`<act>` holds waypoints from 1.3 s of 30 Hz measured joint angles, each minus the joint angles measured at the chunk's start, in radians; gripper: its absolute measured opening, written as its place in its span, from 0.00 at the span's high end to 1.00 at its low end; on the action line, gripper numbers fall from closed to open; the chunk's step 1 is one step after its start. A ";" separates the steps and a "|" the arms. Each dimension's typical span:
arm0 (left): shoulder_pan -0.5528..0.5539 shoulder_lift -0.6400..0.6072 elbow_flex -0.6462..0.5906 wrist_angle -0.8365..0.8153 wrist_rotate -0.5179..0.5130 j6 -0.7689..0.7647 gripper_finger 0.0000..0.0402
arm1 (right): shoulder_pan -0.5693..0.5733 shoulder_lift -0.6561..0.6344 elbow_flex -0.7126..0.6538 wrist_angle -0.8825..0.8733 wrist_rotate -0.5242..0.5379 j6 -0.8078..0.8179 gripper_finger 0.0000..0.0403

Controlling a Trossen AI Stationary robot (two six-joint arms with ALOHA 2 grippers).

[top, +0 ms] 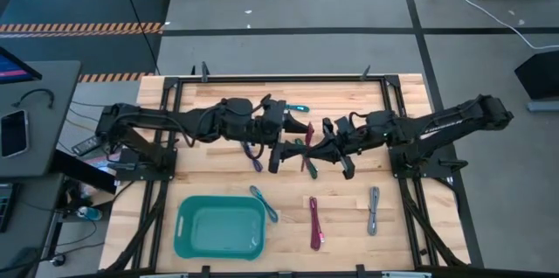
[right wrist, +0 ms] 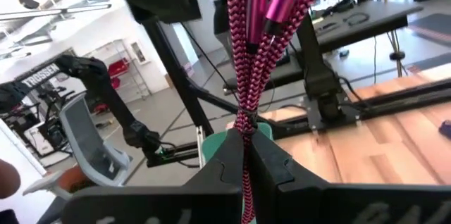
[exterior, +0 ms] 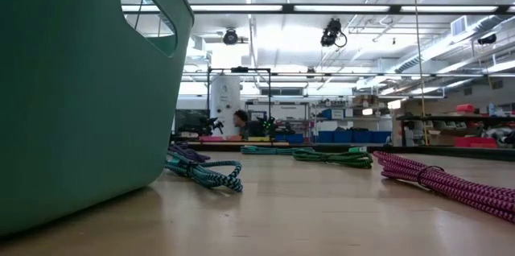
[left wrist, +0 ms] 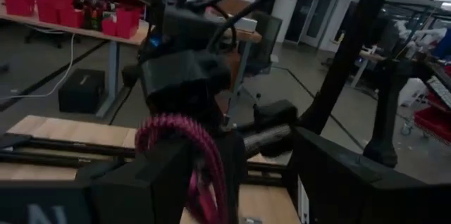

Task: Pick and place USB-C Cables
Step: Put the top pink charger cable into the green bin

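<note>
Two grippers are met above the middle of the wooden table [top: 218, 173], with a magenta USB-C cable [right wrist: 248, 62] passed between them. The right gripper [right wrist: 246, 155] is clenched on that braided bundle, while the left gripper [left wrist: 232, 175] is spread wide around its looped end. A teal bin [top: 219, 226] is seen at the near edge, with another magenta cable [top: 314, 223] and a grey cable [top: 374, 210] beside it.

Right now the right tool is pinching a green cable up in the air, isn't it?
Not quite: the cable is magenta, not green. The right wrist view shows the right tool shut on the magenta braided bundle, held up above the table. The rest is right.
</note>
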 joint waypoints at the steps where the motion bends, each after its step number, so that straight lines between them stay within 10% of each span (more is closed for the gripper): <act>1: 0.000 0.004 0.000 -0.004 0.000 -0.006 0.40 | 0.000 0.013 0.000 0.013 -0.008 0.002 0.98; 12: 0.010 0.037 0.000 -0.008 -0.003 0.008 0.46 | -0.001 0.064 -0.001 0.122 -0.051 0.023 0.98; 21: 0.014 0.036 0.000 -0.012 -0.014 0.010 0.95 | -0.001 0.055 -0.001 0.123 -0.049 0.028 0.98; 39: 0.021 0.033 0.000 -0.023 -0.031 0.071 0.97 | 0.000 0.048 -0.001 0.165 -0.106 0.211 0.62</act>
